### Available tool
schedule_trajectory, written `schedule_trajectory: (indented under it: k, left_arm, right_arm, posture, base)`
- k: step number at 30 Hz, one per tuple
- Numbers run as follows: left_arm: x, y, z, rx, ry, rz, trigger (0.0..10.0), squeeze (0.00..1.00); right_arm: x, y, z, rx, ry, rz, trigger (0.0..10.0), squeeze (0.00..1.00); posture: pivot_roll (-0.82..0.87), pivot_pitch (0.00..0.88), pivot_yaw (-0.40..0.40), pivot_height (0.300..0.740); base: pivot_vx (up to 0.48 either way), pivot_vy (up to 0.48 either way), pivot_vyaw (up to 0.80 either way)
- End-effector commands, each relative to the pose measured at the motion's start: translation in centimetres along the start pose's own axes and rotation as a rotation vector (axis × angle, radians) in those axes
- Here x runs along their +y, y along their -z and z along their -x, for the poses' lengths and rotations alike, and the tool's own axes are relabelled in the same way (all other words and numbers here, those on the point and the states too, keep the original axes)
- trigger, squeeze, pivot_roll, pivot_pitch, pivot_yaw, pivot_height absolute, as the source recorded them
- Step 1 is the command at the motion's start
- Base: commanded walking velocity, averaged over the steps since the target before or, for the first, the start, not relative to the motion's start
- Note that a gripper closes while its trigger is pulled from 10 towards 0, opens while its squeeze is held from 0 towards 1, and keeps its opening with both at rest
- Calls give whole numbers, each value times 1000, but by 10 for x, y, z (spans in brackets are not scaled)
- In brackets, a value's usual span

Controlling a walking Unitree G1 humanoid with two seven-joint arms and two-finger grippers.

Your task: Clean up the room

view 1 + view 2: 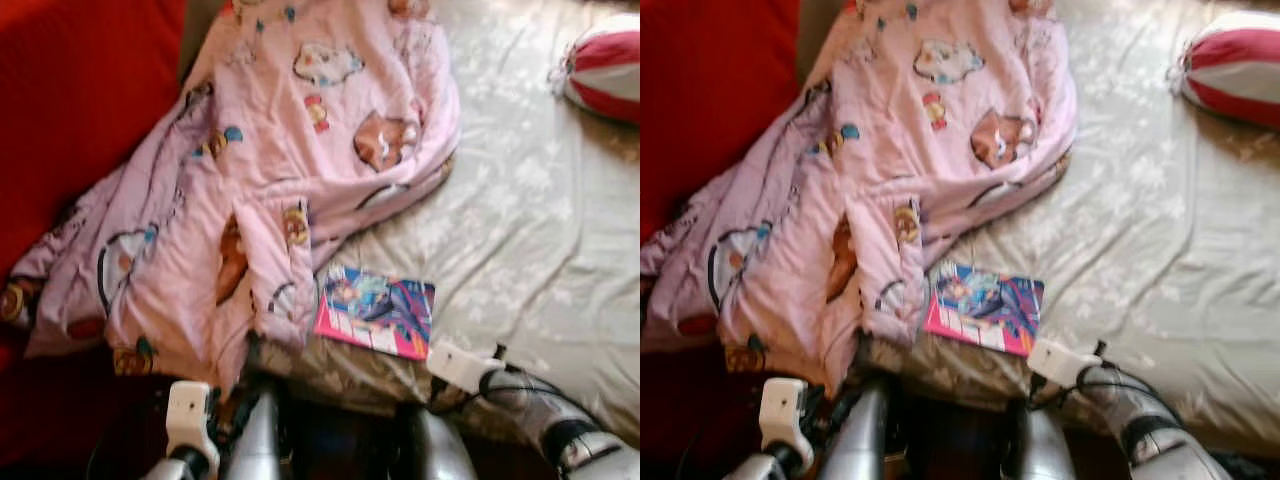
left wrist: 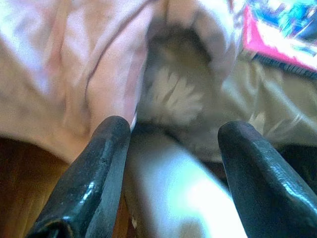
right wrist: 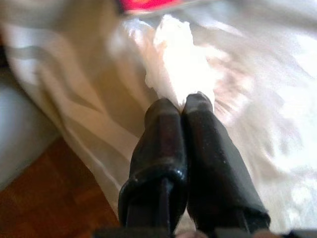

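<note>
A pink cartoon-print blanket (image 1: 300, 170) lies crumpled over the left half of a bed with a beige floral sheet (image 1: 520, 230). A colourful magazine (image 1: 377, 312) rests flat on the sheet beside the blanket's lower edge. My left gripper (image 2: 176, 126) is open at the bed's near edge, its fingers (image 2: 99, 168) just short of the hanging blanket fold (image 2: 94, 64). My right gripper (image 3: 183, 101) is shut, with a crumpled white tissue (image 3: 176, 54) pinched at its tips, low over the sheet near the magazine's edge (image 3: 148, 5).
A red and white striped pillow (image 1: 605, 70) sits at the bed's far right. Red fabric (image 1: 80, 110) fills the left side. Brown wooden floor (image 3: 54, 203) runs under the bed's edge. My silver legs (image 1: 255, 440) stand against the bed front.
</note>
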State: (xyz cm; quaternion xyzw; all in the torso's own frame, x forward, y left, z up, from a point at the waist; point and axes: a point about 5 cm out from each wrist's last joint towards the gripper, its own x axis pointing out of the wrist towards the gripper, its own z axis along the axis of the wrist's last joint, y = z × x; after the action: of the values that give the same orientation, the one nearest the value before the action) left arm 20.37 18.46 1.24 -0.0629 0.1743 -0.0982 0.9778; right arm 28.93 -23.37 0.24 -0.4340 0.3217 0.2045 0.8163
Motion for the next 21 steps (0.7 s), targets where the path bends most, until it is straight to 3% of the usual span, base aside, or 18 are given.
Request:
schedule_trajectory:
  k: [1, 2, 7, 8, 9, 10, 11, 12, 13, 14, 18, 20, 21]
  left_arm:
    - [9, 12, 2, 47, -31, -7, 10000, 0]
    - [12, 10, -4, 39, -35, -6, 10000, 0]
    - [14, 9, -13, 36, -32, -9, 10000, 0]
    - [14, 9, -13, 36, -32, -9, 10000, 0]
    - [14, 9, -14, 36, -32, -12, 10000, 0]
    - [14, 9, -14, 36, -32, -12, 10000, 0]
    - [16, 9, -16, 35, -34, -14, 10000, 0]
    - [20, 10, -18, 33, -49, -21, 10000, 0]
    - [20, 10, -18, 33, -49, -21, 10000, 0]
    - [22, 9, -19, 31, -58, -18, 10000, 0]
    - [24, 9, -23, 27, -71, -3, 10000, 0]
    - [24, 7, -29, 25, -65, -1, 10000, 0]
    - [24, 7, -29, 25, -65, -1, 10000, 0]
  right_arm:
    - [3, 9, 2, -6, 36, -114, 0, 0]
    - [0, 11, 4, -45, 97, -242, 0, 0]
    - [7, 12, 8, -135, 178, -418, 0, 0]
    - [7, 12, 8, -135, 178, -418, 0, 0]
    - [11, 12, 10, -174, 209, -510, 0, 0]
    - [11, 12, 10, -174, 209, -510, 0, 0]
    - [12, 12, 12, -202, 266, -599, 0, 0]
    - [20, 12, 20, -298, 397, -920, 10000, 0]
    - [20, 12, 20, -298, 397, -920, 10000, 0]
    - [27, 15, 21, -307, 427, -1052, 10000, 0]
    - [44, 19, 19, -244, 437, -1090, 10000, 0]
    - [69, 13, 13, -198, 332, -1096, 10000, 0]
    - [69, 13, 13, -198, 332, -1096, 10000, 0]
  posture:
    - [160, 86, 24, 627]
    - [141, 60, 31, 627]
    - [117, 8, 38, 627]
    - [117, 8, 38, 627]
    - [114, 0, 40, 627]
    - [114, 0, 40, 627]
    - [109, 0, 37, 627]
    - [105, 0, 35, 627]
    - [105, 0, 35, 627]
    - [96, 0, 33, 627]
    - [88, 0, 47, 627]
    - [73, 0, 58, 627]
    - [73, 0, 58, 627]
  base:
    - [0, 0, 0]
    - [0, 0, 0]
    - [0, 0, 0]
    - [0, 0, 0]
    - [0, 0, 0]
    - [0, 0, 0]
    - [0, 0, 0]
    - [0, 0, 0]
    - [0, 0, 0]
    - [0, 0, 0]
    - [0, 0, 0]
    - [0, 0, 0]
    - [0, 0, 0]
